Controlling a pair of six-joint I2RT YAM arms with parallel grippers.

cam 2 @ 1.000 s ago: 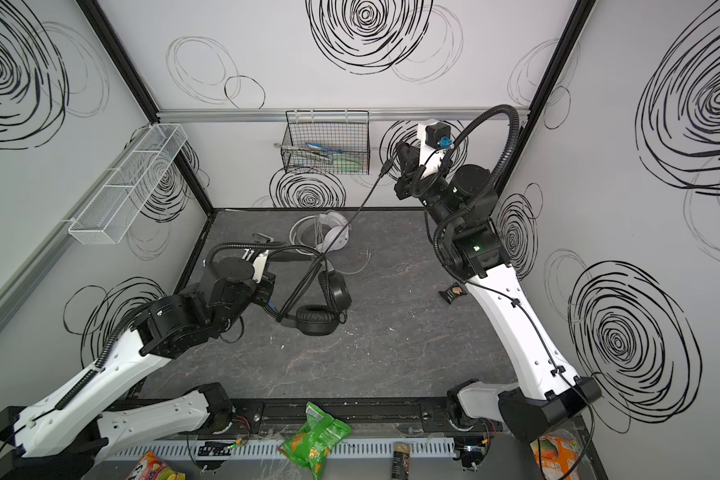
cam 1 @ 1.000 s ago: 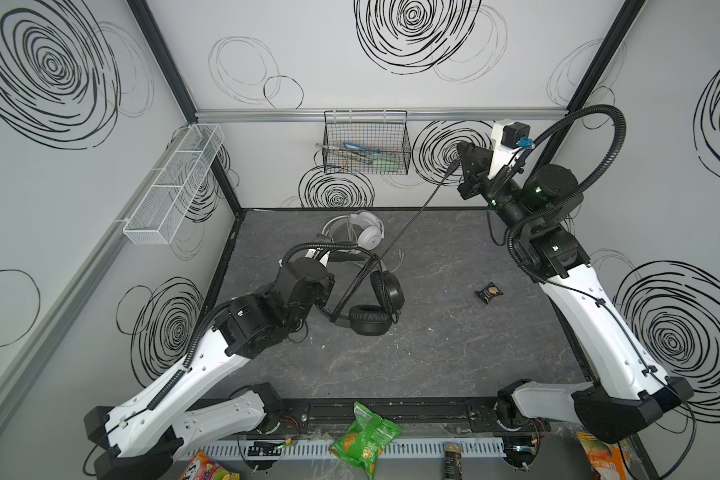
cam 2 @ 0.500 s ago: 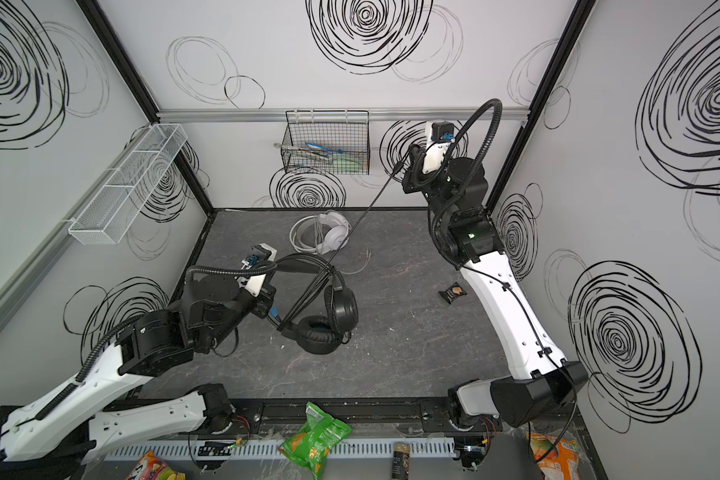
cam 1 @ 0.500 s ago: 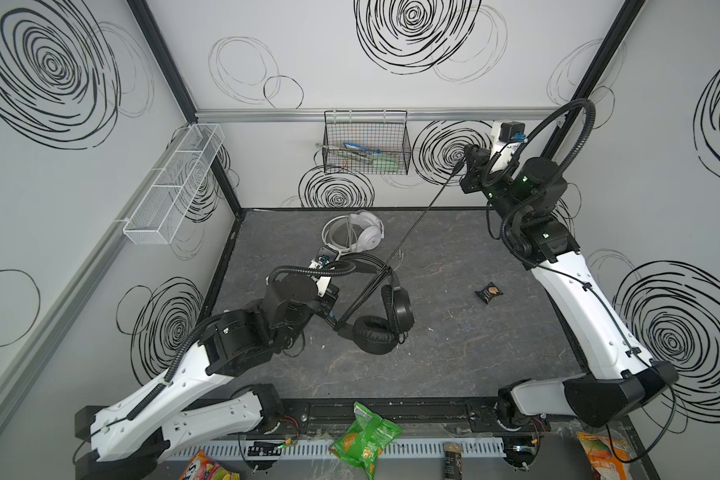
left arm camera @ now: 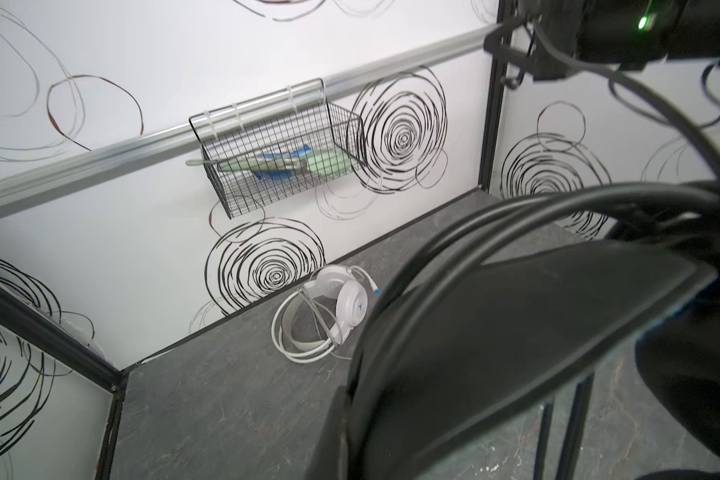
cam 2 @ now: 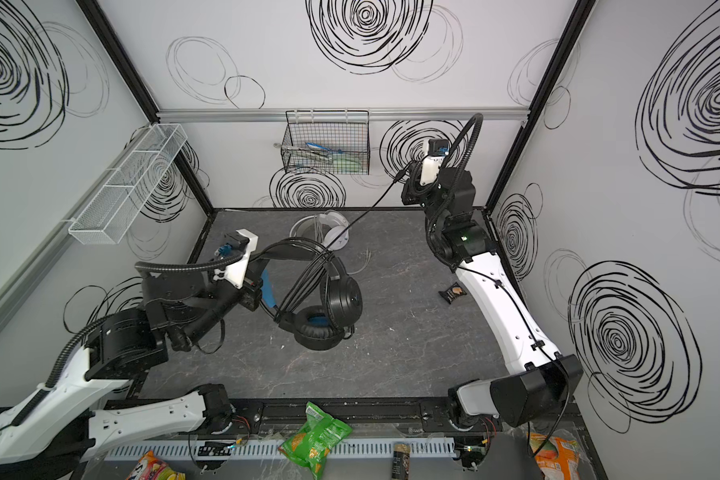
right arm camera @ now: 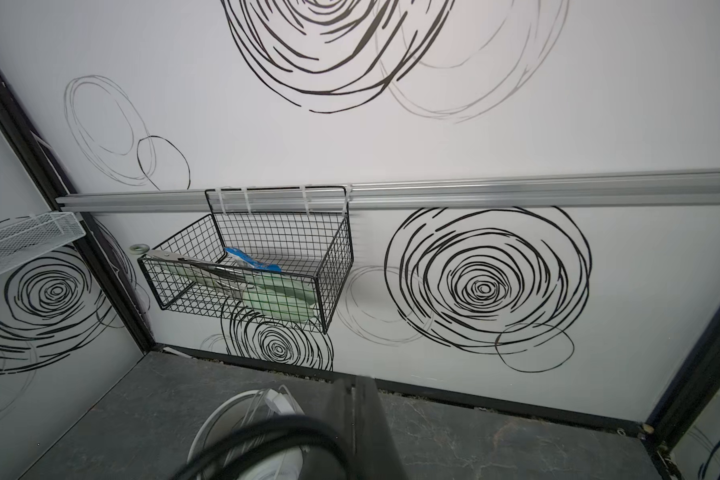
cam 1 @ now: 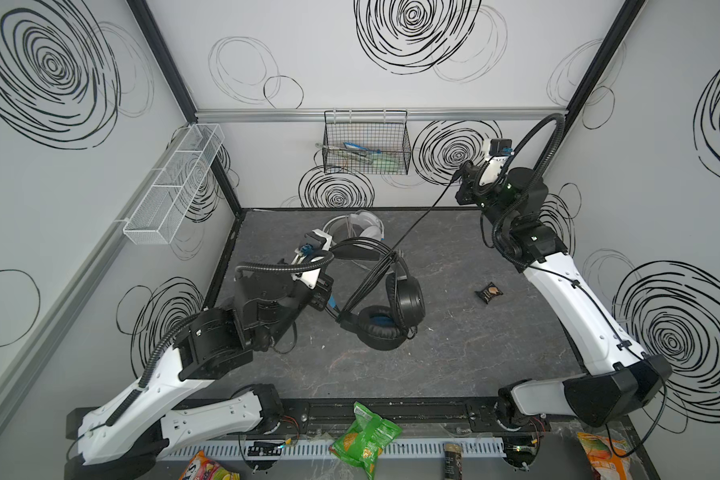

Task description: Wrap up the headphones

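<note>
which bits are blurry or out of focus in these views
Left wrist view: the black headphones loom close and soft, the white headphones behind are sharp. Right wrist view: the black cable close to the lens is blurred, the wire basket crisp. Both top views: sharp, evenly lit.

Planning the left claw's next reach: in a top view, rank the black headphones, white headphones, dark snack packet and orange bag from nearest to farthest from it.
1. black headphones: held by the left claw, mid table.
2. white headphones: just behind it, toward the back.
3. snack packet: right side of the table.
4. orange bag: front right, beyond the table's edge.
</note>
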